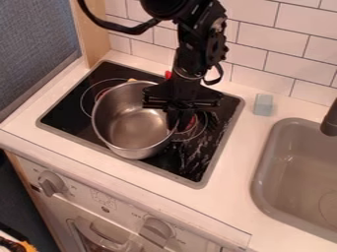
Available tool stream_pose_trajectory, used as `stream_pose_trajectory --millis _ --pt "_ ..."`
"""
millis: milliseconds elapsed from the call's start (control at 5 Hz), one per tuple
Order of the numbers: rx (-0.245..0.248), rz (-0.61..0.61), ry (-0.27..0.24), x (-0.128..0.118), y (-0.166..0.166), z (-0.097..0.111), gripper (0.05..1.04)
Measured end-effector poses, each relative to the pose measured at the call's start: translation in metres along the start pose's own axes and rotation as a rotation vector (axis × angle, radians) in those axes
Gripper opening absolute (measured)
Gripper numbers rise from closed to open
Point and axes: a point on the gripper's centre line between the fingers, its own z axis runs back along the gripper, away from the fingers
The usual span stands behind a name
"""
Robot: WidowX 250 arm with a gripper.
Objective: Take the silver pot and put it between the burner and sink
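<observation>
1. The pot (135, 130) is silver and shiny, like a big round cup. Its open top faces up, and I can look right down inside.
2. Inside, the round bottom has a soft, warm shine, with pale streaks of light. The walls are smooth, with darker and brighter bands. A thin, bright rim goes around the top. I see no food in the part that shows.
3. The pot is over the black stove top (201, 156), mostly on the side of the pincer (174, 114) away from the sink (264, 184). It is not between the stove top and the sink.
4. The black pincer hangs down at the pot's rim, on the side nearer the sink. It hides a bit of that rim. I cannot tell if it is spread, pressed together or pinching the pot.
5. Near the pincer, on its sink side, a round ring with some red in it is on the stove top. Behind the pincer is a small red thing (168, 75).
6. Farther out past the pincer, a little pale blue block (263, 105) sits on the white tabletop (227, 202). The gray sink is beyond it, well apart from the pincer, with a dark tap (330, 120).
</observation>
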Motion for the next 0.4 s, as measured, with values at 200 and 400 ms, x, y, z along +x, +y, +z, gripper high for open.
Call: stream_pose_trajectory --millis 200,400 --pt "0.020 0.012 -0.013 0.000 0.003 0.005 0.084" --pt "0.019 0.012 -0.056 0.004 0.002 0.023 0.084"
